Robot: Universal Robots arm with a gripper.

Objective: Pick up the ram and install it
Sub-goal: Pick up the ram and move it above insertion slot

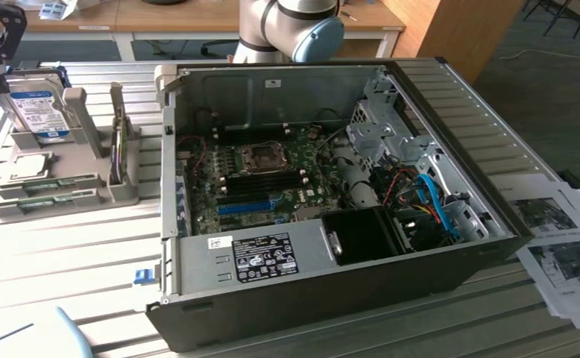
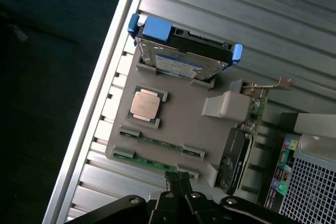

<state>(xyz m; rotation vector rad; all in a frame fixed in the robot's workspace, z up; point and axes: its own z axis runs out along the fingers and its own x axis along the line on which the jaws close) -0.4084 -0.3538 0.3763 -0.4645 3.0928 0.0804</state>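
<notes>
1. Green and thin, the ram [image 2: 153,161] stands on its long edge in the outermost slot of a grey holder [image 2: 184,114] on the slatted metal table [image 2: 220,9].
2. A second ram stick [image 2: 160,142] stands parallel just beside it, between it and a bare processor chip [image 2: 145,105].
3. Past the chip, a hard drive [image 2: 181,59] with blue end pieces stands on edge in the holder, and a graphics card [image 2: 239,145] stands along the holder's side.
4. The hand [image 2: 177,178] has its 2 fingers pressed together and grips nothing. Its tips show over the ram, and contact cannot be told.
5. In the exterior view, the holder sits to the left of an open computer case [image 1: 449,97]. The motherboard [image 1: 300,186] inside it has dark memory slots [image 1: 260,181] and a blue slot [image 1: 245,206].
6. Printed sheets [image 1: 558,239] lie on the table at the exterior view's right.
</notes>
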